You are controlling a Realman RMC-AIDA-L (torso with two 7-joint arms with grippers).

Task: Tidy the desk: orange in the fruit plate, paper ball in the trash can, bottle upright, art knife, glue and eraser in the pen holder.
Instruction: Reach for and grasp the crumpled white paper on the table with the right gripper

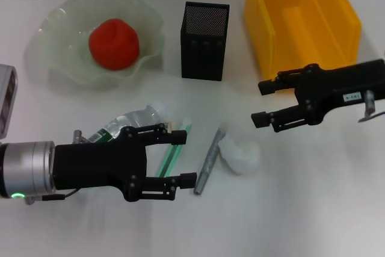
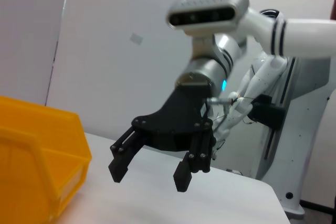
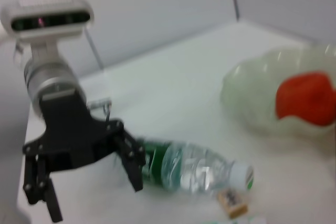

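Both claws hover released: the left claw (image 1: 180, 159) over the green stick beside the bottle (image 1: 129, 121) lying on the counter (image 1: 313, 209), the right claw (image 1: 263, 103) beside the yellow bin (image 1: 346, 28).

We find our left gripper (image 1: 181, 157) low at the near left, arm extended level, jaws spread wide. Our right gripper (image 1: 261, 102) reaches in from the right, wrist tilted downward, jaws likewise parted and holding nothing.
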